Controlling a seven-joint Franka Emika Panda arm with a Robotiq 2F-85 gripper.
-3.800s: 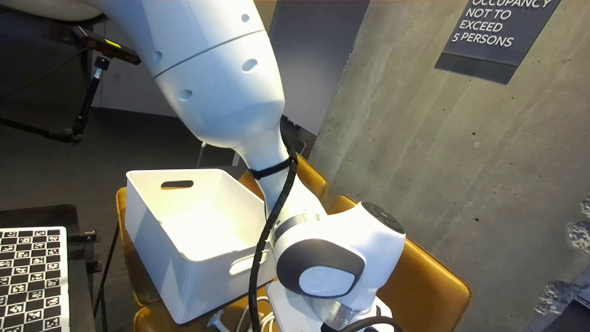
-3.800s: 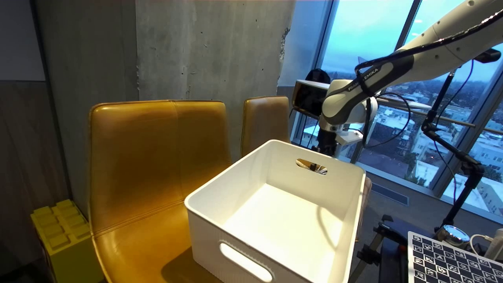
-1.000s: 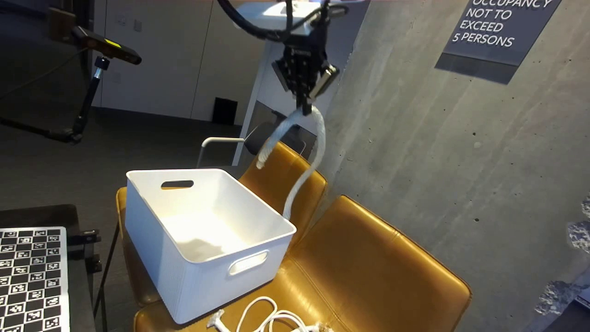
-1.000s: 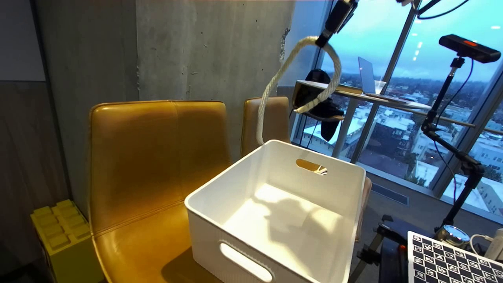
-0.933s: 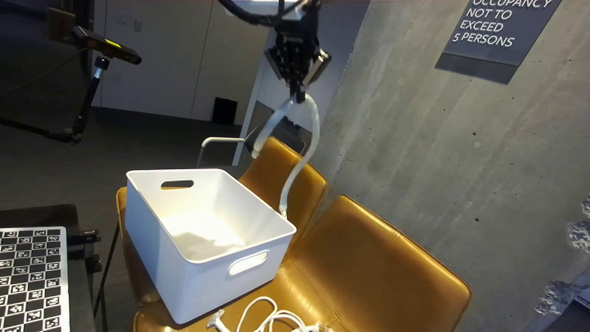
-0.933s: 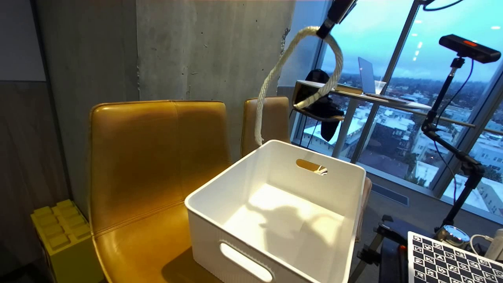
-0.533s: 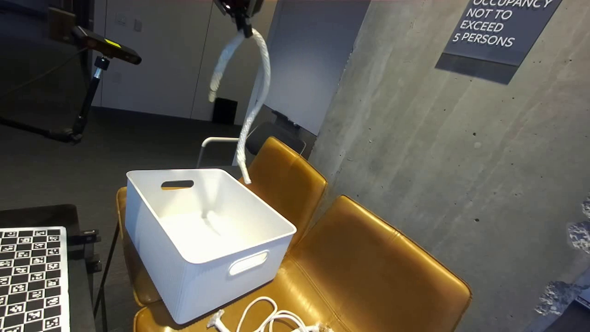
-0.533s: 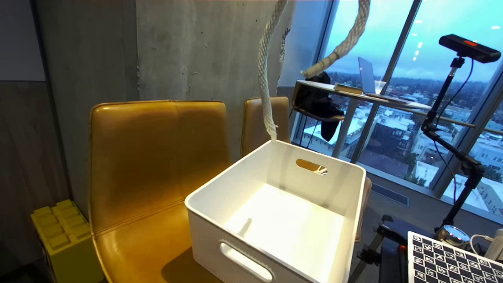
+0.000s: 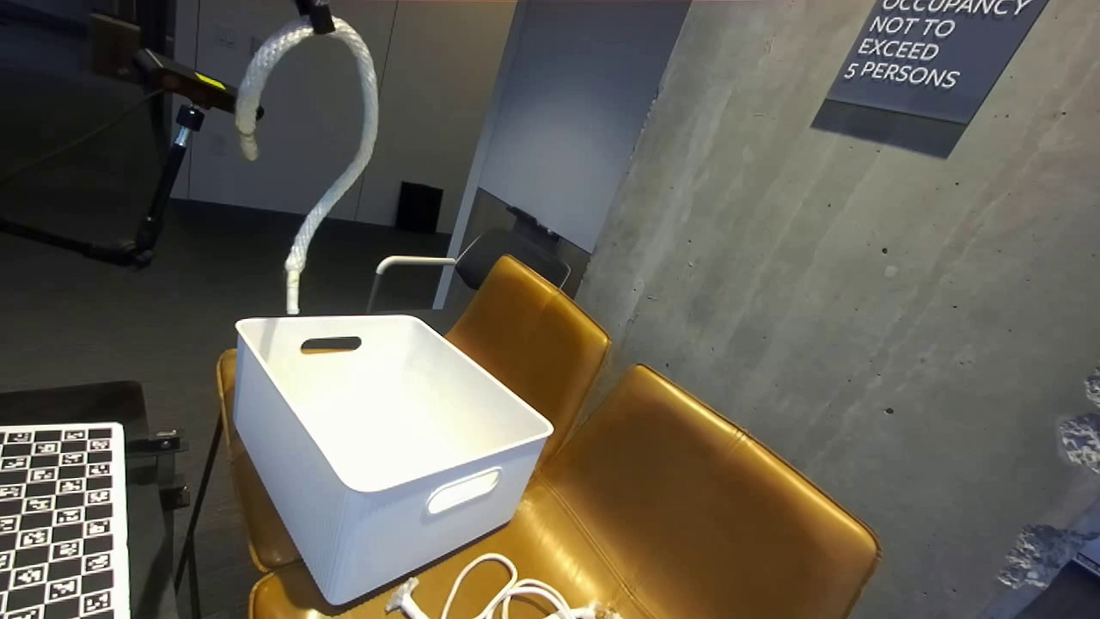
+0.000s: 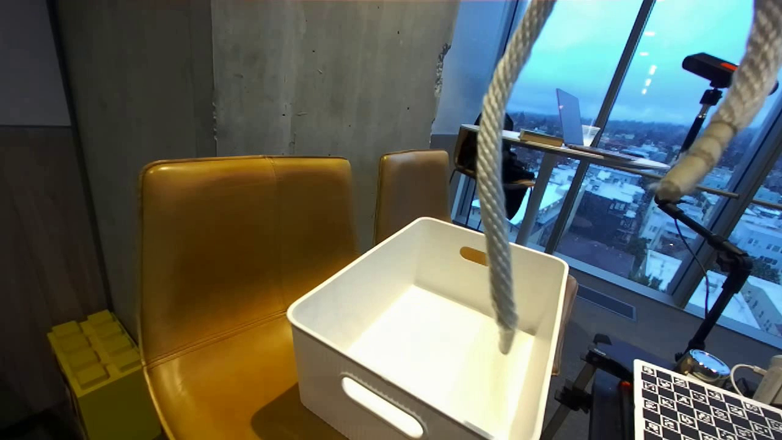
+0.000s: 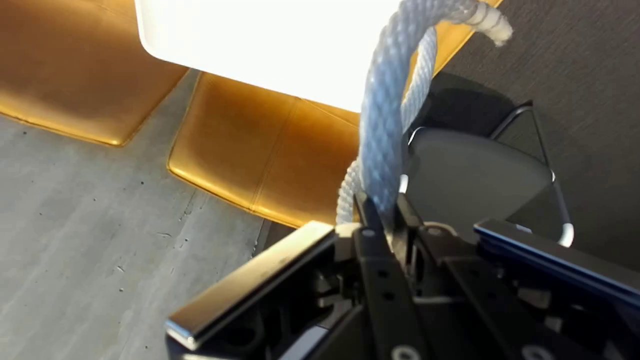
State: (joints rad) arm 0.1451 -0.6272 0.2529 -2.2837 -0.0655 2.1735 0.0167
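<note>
A thick white braided rope (image 11: 382, 100) is pinched between the fingertips of my gripper (image 11: 384, 201), which is shut on it. Only the tip of the gripper (image 9: 320, 19) shows at the top of an exterior view. From there the rope (image 9: 369, 103) bends over in a hook: a short end on one side, a longer one hanging down. That longer end stops close to the far rim of a white bin (image 9: 412, 533) in the picture. Elsewhere the rope (image 10: 492, 165) appears in front of the bin (image 10: 330, 382), with the gripper out of frame.
The bin stands on tan leather chairs (image 9: 705, 490). A thinner white cord (image 9: 490, 556) lies coiled beside it. A checkered board (image 9: 64, 516) is at the left, below a camera (image 9: 193, 82) on a stand. A yellow block (image 10: 104, 379) sits near the wall.
The gripper has carried the rope up and to the left in an exterior view, towards the bin's far end. In both exterior views the rope has swung along, still held.
</note>
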